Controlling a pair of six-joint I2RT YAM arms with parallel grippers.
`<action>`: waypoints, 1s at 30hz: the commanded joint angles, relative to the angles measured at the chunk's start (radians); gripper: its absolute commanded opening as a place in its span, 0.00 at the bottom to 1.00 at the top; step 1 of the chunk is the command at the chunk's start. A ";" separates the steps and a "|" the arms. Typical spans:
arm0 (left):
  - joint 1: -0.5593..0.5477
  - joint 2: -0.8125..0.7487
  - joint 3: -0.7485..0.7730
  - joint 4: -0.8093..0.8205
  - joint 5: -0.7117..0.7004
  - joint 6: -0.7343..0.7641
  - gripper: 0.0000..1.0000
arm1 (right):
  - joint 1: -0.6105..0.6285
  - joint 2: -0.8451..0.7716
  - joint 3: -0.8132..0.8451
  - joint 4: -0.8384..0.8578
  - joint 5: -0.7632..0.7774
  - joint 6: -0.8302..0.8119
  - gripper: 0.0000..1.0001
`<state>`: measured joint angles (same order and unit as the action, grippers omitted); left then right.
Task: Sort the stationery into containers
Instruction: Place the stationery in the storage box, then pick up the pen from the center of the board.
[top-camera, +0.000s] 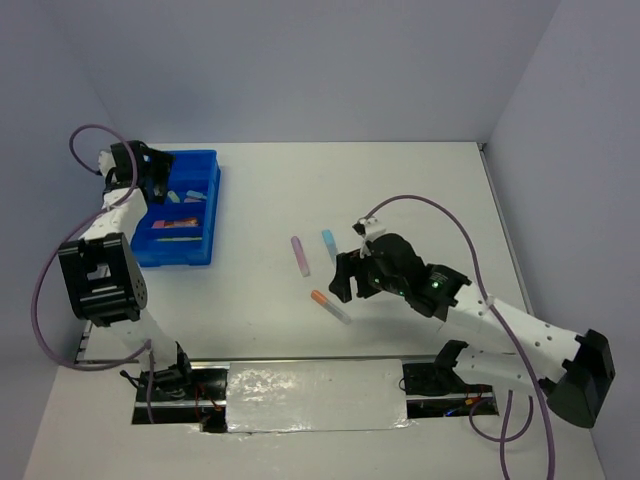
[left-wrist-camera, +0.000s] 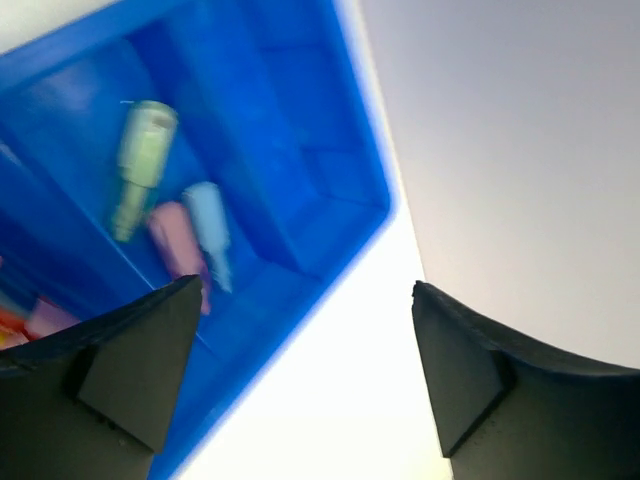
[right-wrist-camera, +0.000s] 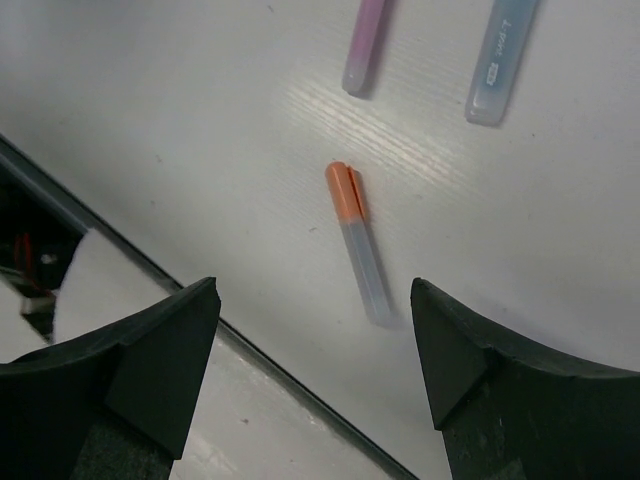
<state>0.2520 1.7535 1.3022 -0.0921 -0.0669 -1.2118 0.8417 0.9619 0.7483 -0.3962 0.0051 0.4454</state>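
Note:
The blue divided tray (top-camera: 205, 215) stands at the left and holds several markers. In the left wrist view a green marker (left-wrist-camera: 140, 165), a light blue one (left-wrist-camera: 210, 230) and a pink one (left-wrist-camera: 175, 245) lie in one compartment of the tray (left-wrist-camera: 300, 130). My left gripper (top-camera: 152, 180) is open and empty over the tray's far left edge. On the table lie a pink marker (top-camera: 299, 255), a light blue marker (top-camera: 328, 243) and an orange-capped marker (top-camera: 330, 305). My right gripper (top-camera: 350, 280) is open and empty just right of the orange-capped marker (right-wrist-camera: 358, 240).
A shiny metal strip (top-camera: 315, 390) runs along the near edge between the arm bases. The table's near edge (right-wrist-camera: 150, 265) shows as a dark line in the right wrist view. Grey walls close the table at the back and both sides.

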 joint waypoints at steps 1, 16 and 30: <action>-0.019 -0.163 0.058 0.020 0.097 0.115 0.99 | 0.002 0.122 0.058 -0.027 0.043 -0.059 0.84; -0.128 -0.595 -0.307 -0.161 0.401 0.455 0.99 | 0.175 0.656 0.158 -0.046 0.145 -0.097 0.55; -0.368 -0.736 -0.417 0.055 0.610 0.480 0.99 | 0.212 0.387 0.116 0.222 0.136 0.021 0.00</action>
<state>0.0017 1.0626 0.8726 -0.2008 0.4152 -0.7597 1.0615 1.5406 0.8780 -0.3859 0.1738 0.4126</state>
